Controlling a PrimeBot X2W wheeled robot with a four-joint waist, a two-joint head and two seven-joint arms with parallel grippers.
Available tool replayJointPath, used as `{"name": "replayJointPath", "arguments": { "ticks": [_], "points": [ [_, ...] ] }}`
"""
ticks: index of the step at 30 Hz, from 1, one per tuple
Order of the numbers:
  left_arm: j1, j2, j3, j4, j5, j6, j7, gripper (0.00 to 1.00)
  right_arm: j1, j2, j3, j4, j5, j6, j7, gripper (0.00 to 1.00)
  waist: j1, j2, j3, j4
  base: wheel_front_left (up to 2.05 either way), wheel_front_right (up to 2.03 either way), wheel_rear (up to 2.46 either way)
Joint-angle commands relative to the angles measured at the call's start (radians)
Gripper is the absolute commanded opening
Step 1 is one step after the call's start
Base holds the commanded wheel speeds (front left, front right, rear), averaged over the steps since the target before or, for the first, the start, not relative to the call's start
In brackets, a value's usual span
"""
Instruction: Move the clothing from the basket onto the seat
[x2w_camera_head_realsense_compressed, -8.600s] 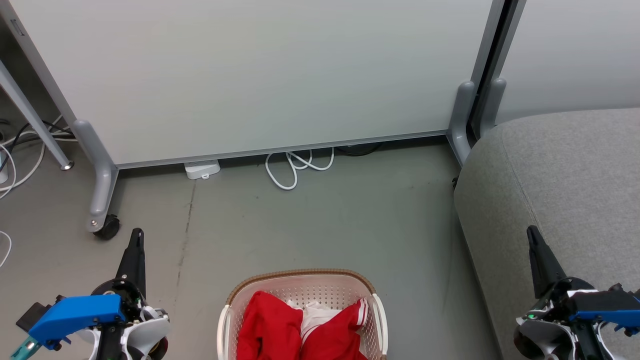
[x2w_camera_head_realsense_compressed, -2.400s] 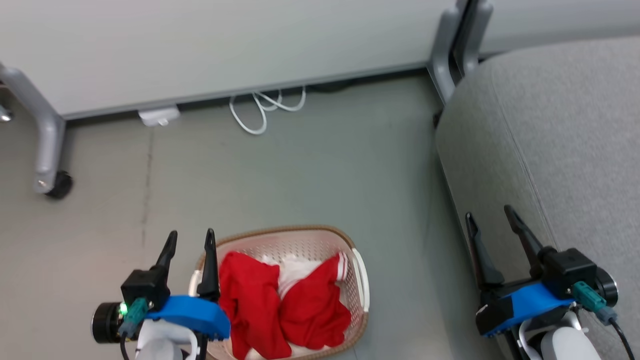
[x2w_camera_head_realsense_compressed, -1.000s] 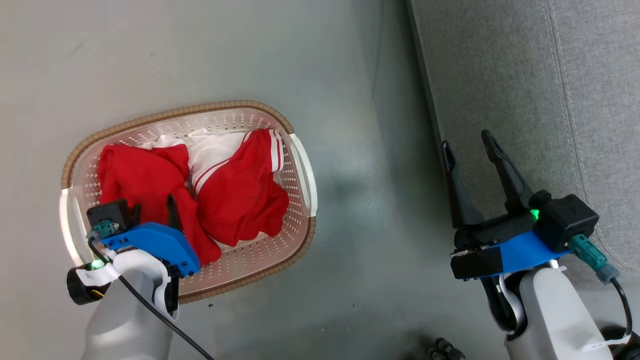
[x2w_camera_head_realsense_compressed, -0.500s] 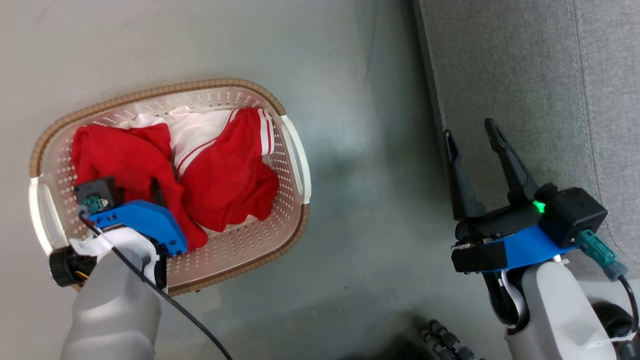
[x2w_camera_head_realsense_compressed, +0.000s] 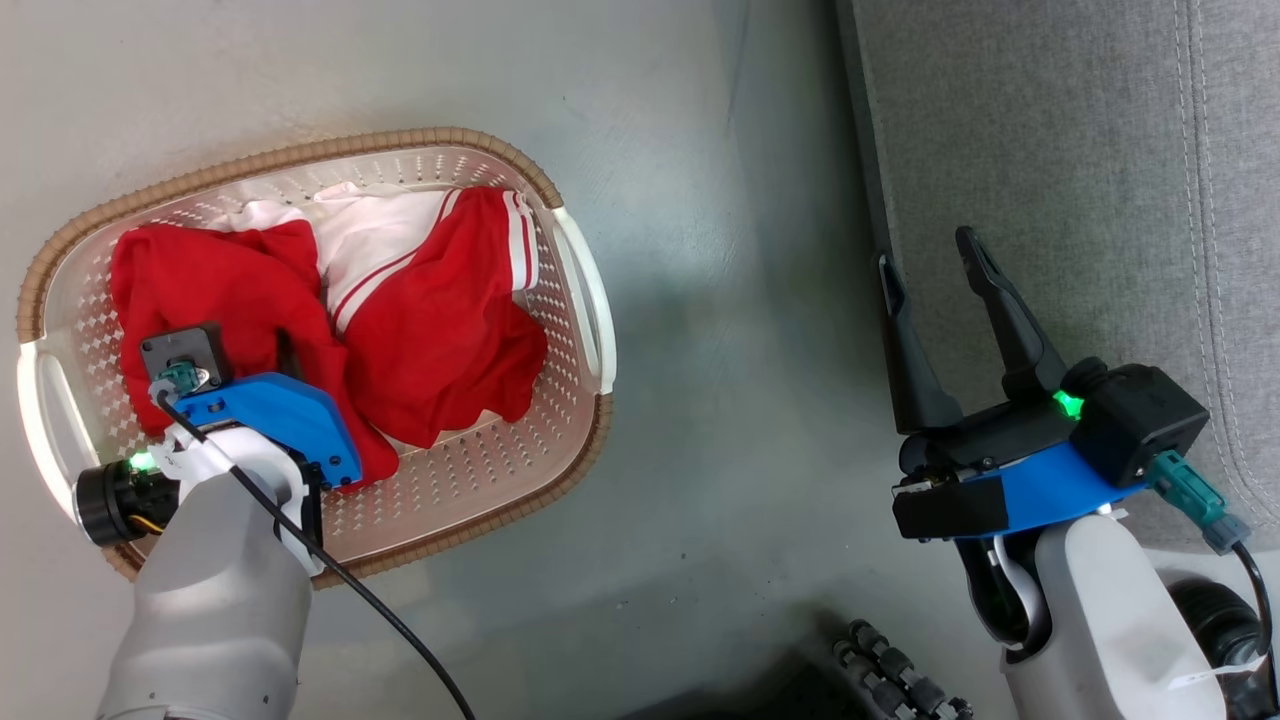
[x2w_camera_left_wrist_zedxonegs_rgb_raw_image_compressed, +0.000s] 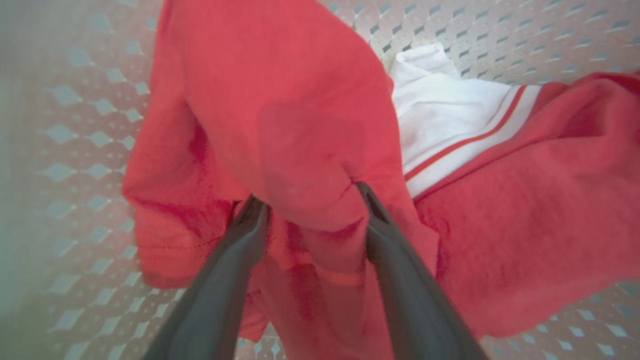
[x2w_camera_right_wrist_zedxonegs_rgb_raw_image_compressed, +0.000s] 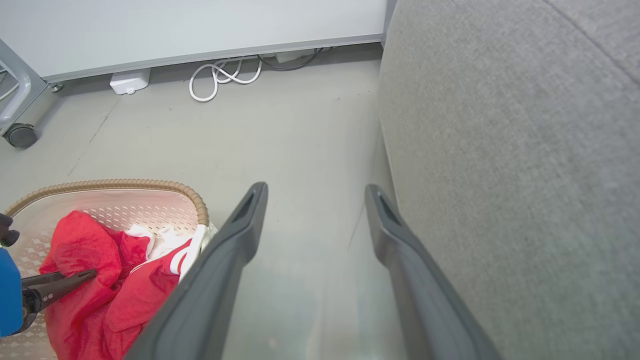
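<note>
Left gripper (x2w_camera_left_wrist_zedxonegs_rgb_raw_image_compressed: 308, 195) in basket (x2w_camera_head_realsense_compressed: 590, 300), 9 o'clock: fingers apart, straddling clothing (x2w_camera_head_realsense_compressed: 440, 330) fold, seemingly touching. Right gripper (x2w_camera_head_realsense_compressed: 926, 250), 3 o'clock: spread, empty, beside seat (x2w_camera_head_realsense_compressed: 1050, 130).

grey floor (x2w_camera_right_wrist_zedxonegs_rgb_raw_image_compressed: 300, 130); white cable (x2w_camera_right_wrist_zedxonegs_rgb_raw_image_compressed: 216, 82) coiled near white box (x2w_camera_right_wrist_zedxonegs_rgb_raw_image_compressed: 129, 81) at panel (x2w_camera_right_wrist_zedxonegs_rgb_raw_image_compressed: 200, 25) foot; caster (x2w_camera_right_wrist_zedxonegs_rgb_raw_image_compressed: 20, 135) at left.

A: Left wrist view. Tips of the left gripper (x2w_camera_left_wrist_zedxonegs_rgb_raw_image_compressed: 307, 195) are sunk in a fold of the clothing (x2w_camera_left_wrist_zedxonegs_rgb_raw_image_compressed: 280, 100); contact under the cloth not visible. Left margin of the view blurred.
B: Noted. Head view: the left forearm (x2w_camera_head_realsense_compressed: 210, 600) covers the near-left rim of the basket (x2w_camera_head_realsense_compressed: 450, 470). The seat (x2w_camera_head_realsense_compressed: 1050, 150) is cut off at the far and right edges.
A: Dark ribbed object (x2w_camera_head_realsense_compressed: 890, 665) at the near edge, cut off; cannot identify.
</note>
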Motion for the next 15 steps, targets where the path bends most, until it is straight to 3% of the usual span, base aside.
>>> {"name": "replayJointPath", "arguments": {
  "ticks": [1,10,15],
  "points": [
    [-0.019,0.011,-0.003,0.004,0.006,0.0,-0.008,0.0,-0.013,-0.001,0.002,0.002,0.011,0.0,-0.005,1.0,-0.0001,0.0,-0.003,-0.001,0.0,0.0,0.0],
    [-0.015,0.006,-0.017,0.017,-0.005,-0.008,-0.01,0.0,-0.01,-0.001,0.006,0.004,0.014,0.0,-0.005,1.0,-0.0001,0.0,-0.014,-0.003,0.0,0.0,0.0],
    [-0.01,0.021,-0.019,0.024,-0.016,-0.038,-0.013,0.0,-0.008,-0.001,0.006,0.003,0.008,0.0,-0.005,1.0,-0.0001,0.0,-0.028,0.001,0.0,0.0,0.0]
  ]
}}
